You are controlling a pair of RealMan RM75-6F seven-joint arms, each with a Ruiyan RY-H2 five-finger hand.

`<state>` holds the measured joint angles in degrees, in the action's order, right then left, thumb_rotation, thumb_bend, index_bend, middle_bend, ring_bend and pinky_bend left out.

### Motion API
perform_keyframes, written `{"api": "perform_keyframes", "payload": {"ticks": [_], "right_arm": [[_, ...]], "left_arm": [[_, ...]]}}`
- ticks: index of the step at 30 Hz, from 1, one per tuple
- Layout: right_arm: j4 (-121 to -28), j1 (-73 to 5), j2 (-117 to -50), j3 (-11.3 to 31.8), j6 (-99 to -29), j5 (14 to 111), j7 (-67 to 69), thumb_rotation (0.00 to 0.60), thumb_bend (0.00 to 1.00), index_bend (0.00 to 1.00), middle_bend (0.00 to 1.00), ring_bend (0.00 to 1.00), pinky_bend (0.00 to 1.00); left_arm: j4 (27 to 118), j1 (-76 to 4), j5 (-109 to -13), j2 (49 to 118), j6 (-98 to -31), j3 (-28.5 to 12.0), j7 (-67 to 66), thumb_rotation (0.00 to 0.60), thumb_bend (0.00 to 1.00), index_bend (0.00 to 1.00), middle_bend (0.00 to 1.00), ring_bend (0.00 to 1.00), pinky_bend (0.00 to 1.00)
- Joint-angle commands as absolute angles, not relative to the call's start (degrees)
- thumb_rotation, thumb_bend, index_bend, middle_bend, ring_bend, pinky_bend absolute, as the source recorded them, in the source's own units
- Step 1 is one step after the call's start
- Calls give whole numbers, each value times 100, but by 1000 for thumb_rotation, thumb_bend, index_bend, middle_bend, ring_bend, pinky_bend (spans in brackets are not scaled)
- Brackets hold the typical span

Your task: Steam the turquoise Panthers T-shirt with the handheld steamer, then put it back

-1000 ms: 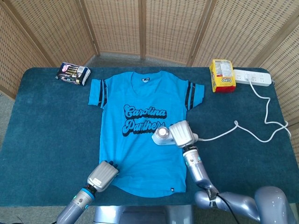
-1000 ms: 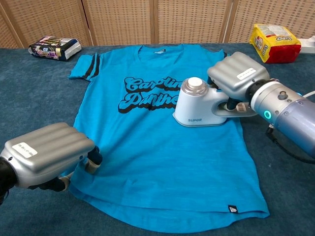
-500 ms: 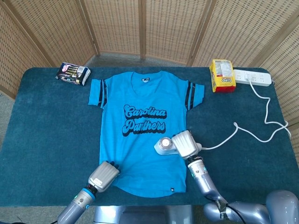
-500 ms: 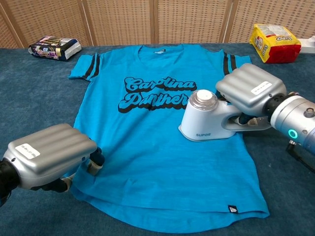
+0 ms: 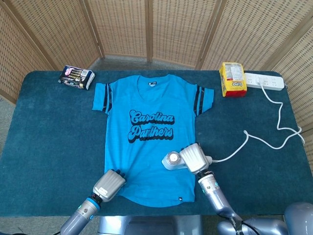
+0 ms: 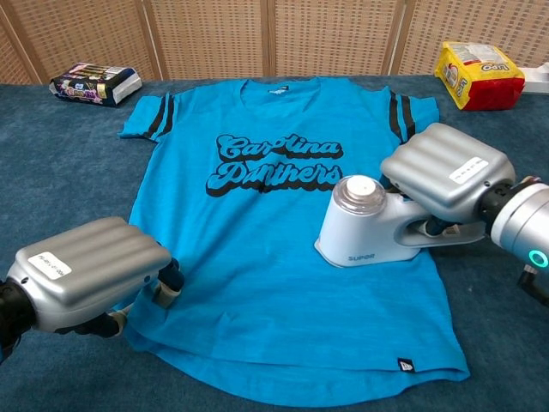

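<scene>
Chest view shows the turquoise T-shirt (image 6: pixel 283 240) lying flat, front up, on the dark blue desk (image 6: pixel 51 172), collar toward the far edge and hem toward the robot, with the white handheld steamer (image 6: pixel 377 232) sitting on the fabric just below the end of the "Panthers" lettering, on the robot's right half of the shirt. The right hand (image 6: pixel 446 176) grips the steamer's handle, its fingers wrapped over and around it, and the steamer's round cap faces up, so the soleplate appears flat on the cloth. The left hand (image 6: pixel 86 270) rests on the lower left hem, fingers curled down and pinning the shirt edge to the desk; whether they pinch the cloth or only press on it I cannot tell. In the head view the steamer's cord (image 5: pixel 254 139) trails across the desk to the power strip (image 5: pixel 264 81) at the far right corner, beside a yellow packet (image 5: pixel 231 78). To steam well from here, I would judge that the soleplate should stay level and glide slowly in straight strokes toward the hem, while the left hand holds the fabric taut so no ridge bunches ahead of the steamer. The cord's slack should stay off the shirt, and the unpinned right edge needs gentle passes.
</scene>
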<state>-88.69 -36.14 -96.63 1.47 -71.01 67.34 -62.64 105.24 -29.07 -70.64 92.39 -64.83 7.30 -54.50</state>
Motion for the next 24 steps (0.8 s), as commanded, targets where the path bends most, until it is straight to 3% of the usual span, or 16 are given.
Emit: {"api": "perform_keyframes", "payload": {"ticks": [1,10,24], "right_arm": [[-8899,-3611,-9665,153,-7100,6753,-6286,600,252,783,774,802,733],[-8845,-3756,-9894,358,-7008,6749,-6451,600,251,783,773,802,733],[-8074,-3871,-10001,1034,-7004,6291,-6074,600,251,783,774,802,732]], "left_arm": [[10523,-2905,-7069,9238,-6484,732,-5445,599,482,659,505,451,577],[10559,-2893,-7091,9224,-6519,736,-5454,600,482,659,505,451,576],[10581,-2866,-7108,9174,-6550,744,-5427,598,482,659,505,451,576]]}}
